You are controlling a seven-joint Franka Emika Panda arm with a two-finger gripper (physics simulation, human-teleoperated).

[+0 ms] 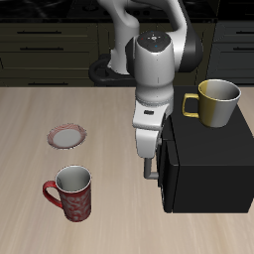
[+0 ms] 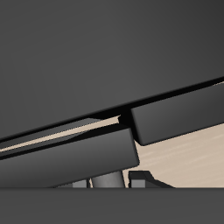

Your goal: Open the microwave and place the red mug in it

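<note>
The desk (image 1: 30, 139) carries everything, and the biggest thing on it is the microwave (image 1: 213, 164), a black box standing near the front edge. From above its door looks shut or very nearly so; the wrist view shows dark panels with a thin pale gap between them, which may be the door's edge, but I cannot tell whether it has started to swing. So the first step, opening it, looks to be in hand and not finished.

The arm reaches down just beside the microwave's front face, and the claw (image 1: 149, 171) sits at the spot where the handle would be. It may be closing on the handle, but neither view shows the fingertips clearly, so I cannot tell whether the claw is open or closed.

A yellow mug (image 1: 217, 102) stands on top of the microwave, not part of the job.

The red mug (image 1: 73, 192) stands upright on the desk near the front edge, well apart from the microwave, untouched, its handle pointing away from the oven. Picking it up and setting it inside is all left to do.

A small round plate (image 1: 67, 136) lies farther back.

No brand, label or writing is readable anywhere
</note>
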